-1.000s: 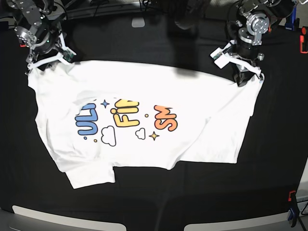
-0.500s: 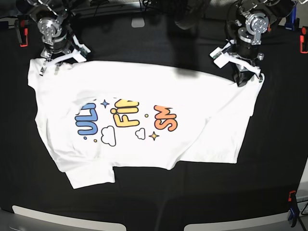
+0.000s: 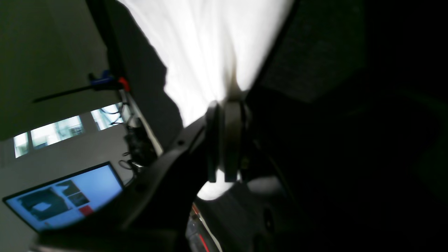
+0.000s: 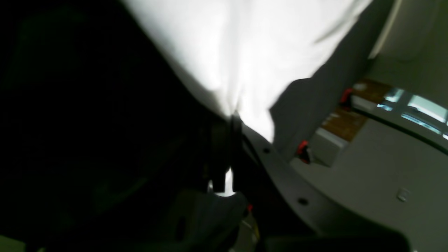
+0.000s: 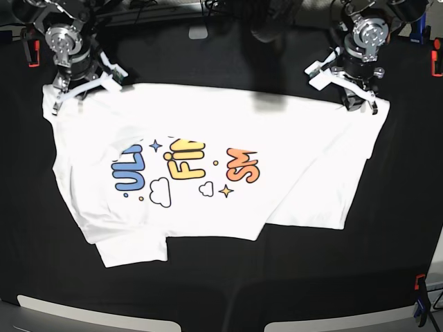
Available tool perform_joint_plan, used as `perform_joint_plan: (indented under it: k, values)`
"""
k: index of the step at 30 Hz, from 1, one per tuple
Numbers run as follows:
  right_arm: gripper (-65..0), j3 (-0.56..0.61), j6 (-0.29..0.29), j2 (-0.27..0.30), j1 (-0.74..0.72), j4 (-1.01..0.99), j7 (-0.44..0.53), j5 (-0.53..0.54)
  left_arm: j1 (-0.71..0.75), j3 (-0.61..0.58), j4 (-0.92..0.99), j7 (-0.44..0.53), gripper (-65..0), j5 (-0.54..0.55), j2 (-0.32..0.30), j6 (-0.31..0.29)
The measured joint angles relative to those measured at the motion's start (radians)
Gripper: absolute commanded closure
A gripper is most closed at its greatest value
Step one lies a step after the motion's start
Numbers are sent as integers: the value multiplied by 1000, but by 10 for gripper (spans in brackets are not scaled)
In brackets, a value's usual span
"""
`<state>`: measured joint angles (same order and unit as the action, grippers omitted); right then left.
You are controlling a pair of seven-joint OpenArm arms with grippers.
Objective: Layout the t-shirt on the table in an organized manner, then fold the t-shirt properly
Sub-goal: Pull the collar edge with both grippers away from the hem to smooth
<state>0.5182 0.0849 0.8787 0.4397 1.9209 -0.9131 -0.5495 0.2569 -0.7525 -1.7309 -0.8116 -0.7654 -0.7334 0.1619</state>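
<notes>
The white t-shirt (image 5: pixel 208 131) lies print-up across the black table (image 5: pixel 277 283), its lower left part bunched and folded under. At the shirt's far right corner my left gripper (image 5: pixel 361 104) is shut on the cloth. The left wrist view shows its pads (image 3: pixel 214 140) pressed together where the white cloth (image 3: pixel 210 42) gathers into them. My right gripper (image 5: pixel 61 91) holds the shirt's far left corner. In the right wrist view the gripper (image 4: pixel 233 120) pinches the t-shirt (image 4: pixel 238 42), which creases into the jaws.
Orange clamps sit at the table's edges, far left (image 5: pixel 30 54), far right (image 5: pixel 437 63) and near right (image 5: pixel 419 282). A lit laptop screen (image 3: pixel 66 196) stands beyond the table in the left wrist view. Black table cloth surrounds the shirt on all sides.
My right gripper came onto the shirt's far left corner and shut on it. The shirt's top edge was drawn tighter and the whole shirt shifted slightly to the right.
</notes>
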Motion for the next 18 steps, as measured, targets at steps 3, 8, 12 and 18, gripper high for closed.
perform_joint_plan:
  k: [3, 8, 12, 18]
  values:
    - [0, 0, -1, 20, 1, 16, -10, 36, 0, 0, 0, -4, 0, 3, -4, -6]
    - [0, 0, -4, 53, 93, 35, -16, 45, 15, 0, -2, -28, 0, 0, -4, -7]
    - [0, 2, -61, 79, 182, 59, -27, 45, 69, 0, -27, -50, 0, -6, -8, -37]
    - [0, 1, -79, 86, 270, 85, -61, -29, 153, 1, -109, -82, 0, -3, -47, -43]
